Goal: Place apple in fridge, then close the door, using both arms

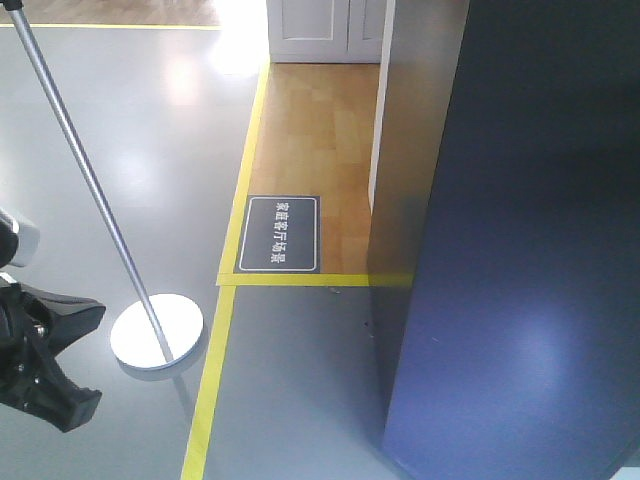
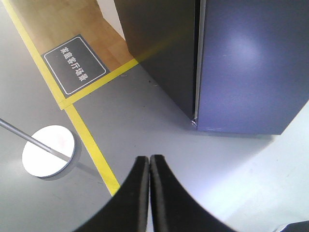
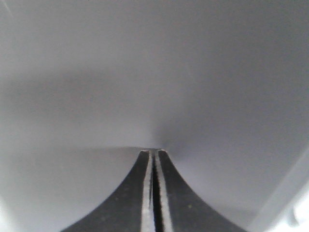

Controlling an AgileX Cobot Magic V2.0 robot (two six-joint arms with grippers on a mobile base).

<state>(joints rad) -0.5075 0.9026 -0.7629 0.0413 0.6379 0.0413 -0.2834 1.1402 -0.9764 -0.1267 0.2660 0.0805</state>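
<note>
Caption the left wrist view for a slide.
Left gripper shut and empty above grey floor, facing the closed dark grey fridge.

Glossy grey floor [image 1: 120, 150] reflects overhead light. Yellow tape [image 1: 243, 190] borders a wooden floor section [image 1: 315, 140] bearing a dark sign [image 1: 282, 234]. A round-based pole stand [image 1: 157, 335] stands nearby.

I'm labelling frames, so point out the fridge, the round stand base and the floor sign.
fridge [image 2: 251, 72], left wrist view, dark door face.
stand base [image 1: 157, 335], front view, white disc top.
floor sign [image 1: 281, 233], front view, lettered middle.
</note>
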